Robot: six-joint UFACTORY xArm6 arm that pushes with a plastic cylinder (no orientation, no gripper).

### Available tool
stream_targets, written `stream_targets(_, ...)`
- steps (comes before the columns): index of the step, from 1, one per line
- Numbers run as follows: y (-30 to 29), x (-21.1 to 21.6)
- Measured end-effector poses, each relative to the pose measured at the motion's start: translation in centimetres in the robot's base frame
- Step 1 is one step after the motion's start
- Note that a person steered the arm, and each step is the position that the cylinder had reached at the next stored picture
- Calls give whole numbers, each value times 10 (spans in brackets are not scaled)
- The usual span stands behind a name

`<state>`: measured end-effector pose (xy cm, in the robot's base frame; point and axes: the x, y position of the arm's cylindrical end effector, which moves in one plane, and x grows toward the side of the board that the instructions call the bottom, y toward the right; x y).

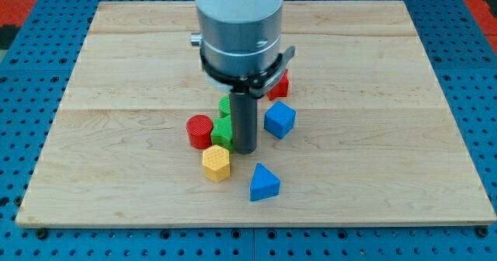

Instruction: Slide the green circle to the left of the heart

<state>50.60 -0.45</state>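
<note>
Nearest me sit the blue triangle [264, 183] and yellow hexagon [217, 163]; I have no pincer, and my tip [245, 150] rests touching a green block [222, 131] beside the red circle [199, 131]. A second green piece [224, 104] hides behind my rod, so I cannot tell which is the circle, and the red block [280, 85] farther back, perhaps the heart, is mostly hidden, so I judge the slide unfinished.

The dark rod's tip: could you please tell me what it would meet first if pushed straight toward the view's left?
My tip would probably meet the green block right beside it, then the red cylinder; depth is unclear.

green block [222, 130]: shape unclear, half hidden by rod | red block [279, 85]: mostly hidden, view's upper right
</note>
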Motion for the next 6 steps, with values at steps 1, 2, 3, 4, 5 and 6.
stream_targets(1, -9, -18)
stream_targets(2, -37, -30)
stream_targets(3, -43, -40)
stream_targets(4, -25, -54)
stream_targets(5, -35, -82)
stream_targets(6, -51, -108)
